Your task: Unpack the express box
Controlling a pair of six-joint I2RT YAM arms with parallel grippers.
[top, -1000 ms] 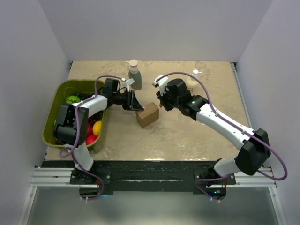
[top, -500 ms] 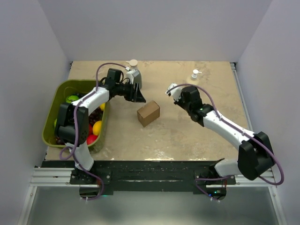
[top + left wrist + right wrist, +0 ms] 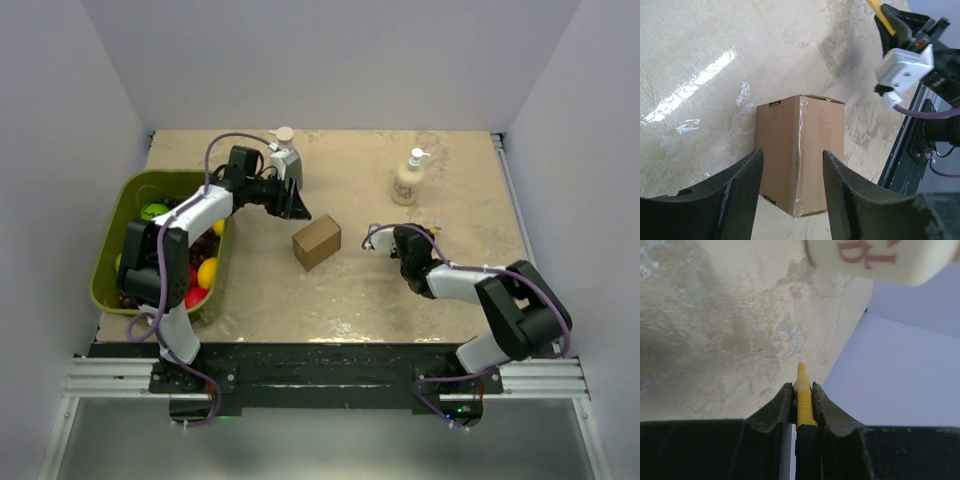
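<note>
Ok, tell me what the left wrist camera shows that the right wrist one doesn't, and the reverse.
Left wrist only: the express box, flaps shut, standing on the table, seen through the gap of the open left gripper and untouched by it. Right wrist only: part of a cream bottle with red lettering. Both: the beige table, and the yellow tool clamped in the right gripper, close up in the right wrist view, small at the top right corner of the left one.

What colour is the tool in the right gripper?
The tool is yellow with a black rear part, clearest in the right wrist view.
</note>
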